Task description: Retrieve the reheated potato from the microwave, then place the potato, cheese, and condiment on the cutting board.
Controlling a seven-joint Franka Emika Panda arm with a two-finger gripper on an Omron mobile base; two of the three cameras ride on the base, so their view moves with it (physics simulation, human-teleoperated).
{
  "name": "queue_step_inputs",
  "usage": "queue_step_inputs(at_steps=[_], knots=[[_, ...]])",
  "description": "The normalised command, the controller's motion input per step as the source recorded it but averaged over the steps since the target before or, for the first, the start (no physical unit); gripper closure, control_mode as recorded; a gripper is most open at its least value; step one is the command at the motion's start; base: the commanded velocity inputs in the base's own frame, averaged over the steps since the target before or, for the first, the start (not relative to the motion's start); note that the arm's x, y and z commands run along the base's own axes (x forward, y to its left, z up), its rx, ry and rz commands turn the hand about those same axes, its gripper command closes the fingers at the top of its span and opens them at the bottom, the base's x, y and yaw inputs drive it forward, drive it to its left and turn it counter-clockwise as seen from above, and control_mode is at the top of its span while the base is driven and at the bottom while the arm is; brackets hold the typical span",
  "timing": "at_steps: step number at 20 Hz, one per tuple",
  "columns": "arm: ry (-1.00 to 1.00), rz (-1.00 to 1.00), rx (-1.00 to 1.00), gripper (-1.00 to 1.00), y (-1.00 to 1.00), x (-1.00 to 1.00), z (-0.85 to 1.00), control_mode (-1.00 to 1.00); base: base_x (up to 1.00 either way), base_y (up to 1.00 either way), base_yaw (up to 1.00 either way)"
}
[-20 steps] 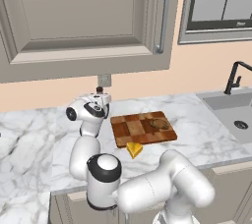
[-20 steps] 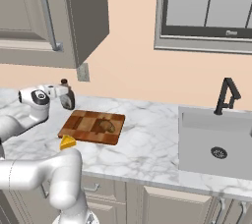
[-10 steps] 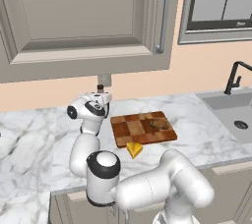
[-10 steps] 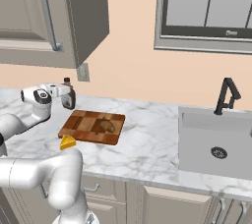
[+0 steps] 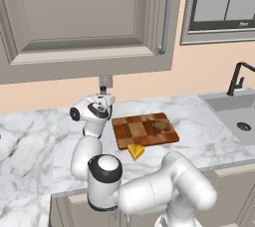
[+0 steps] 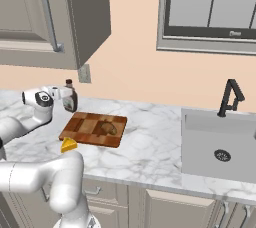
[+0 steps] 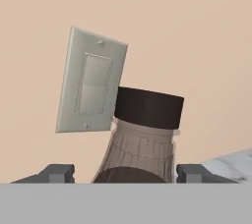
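here one potato (image 6: 105,128), one cheese (image 6: 69,145), one condiment (image 6: 69,96).

- A home kitchen is shown: a white marble countertop (image 6: 150,152) over grey panelled base cabinets (image 6: 170,209).
- A steel sink (image 6: 220,144) with a black tap (image 6: 230,97) and grey wall cupboards (image 5: 84,17) are seen.

Brown potato (image 6: 105,128) lies on the board; condiment (image 6: 69,97) upright; cheese (image 6: 69,144) beside.
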Motion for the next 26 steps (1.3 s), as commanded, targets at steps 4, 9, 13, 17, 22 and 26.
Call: queue_step_inputs(at_steps=[4,9,13,17,22,26], knots=[[-0.04,0.00,0.00,1.00,-0.06,-0.20,0.02,-1.00,0.00,0.00,0.00],[-0.17,0.01,0.00,1.00,0.03,-0.38,0.14,-1.00,0.00,0.00,0.00],[-0.17,0.00,0.00,1.00,0.01,-0.33,0.26,-1.00,0.00,0.00,0.00],[-0.04,0.00,0.00,1.00,0.00,-0.34,0.29,-1.00,0.00,0.00,0.00],[0.00,0.00,0.00,1.00,0.00,-0.37,0.28,-1.00,0.00,0.00,0.00],[0.03,0.00,0.00,1.00,-0.01,-0.33,0.31,-1.00,0.00,0.00,0.00]])
